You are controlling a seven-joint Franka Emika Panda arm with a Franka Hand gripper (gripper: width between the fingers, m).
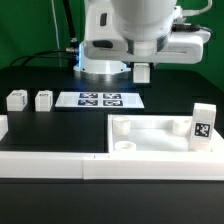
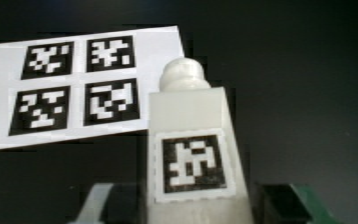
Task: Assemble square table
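Note:
In the exterior view my gripper [image 1: 143, 68] hangs above the black table, behind the marker board, shut on a white leg [image 1: 143, 73]. In the wrist view the leg [image 2: 197, 120] stands out between my fingers [image 2: 108, 200], tag facing the camera, rounded peg end away from the gripper [image 2: 201, 198]. The white square tabletop [image 1: 150, 121] lies at the exterior view's right front, with round sockets at its left corners. One tagged leg [image 1: 203, 125] stands upright at its right side. Two more legs [image 1: 15, 99] [image 1: 43, 99] sit on the table at the left.
The marker board [image 1: 100, 100] lies flat in the middle of the table and also shows in the wrist view [image 2: 69, 85], beyond the held leg. A long low white border wall [image 1: 60, 166] runs along the front edge. The robot base [image 1: 105, 62] stands at the back.

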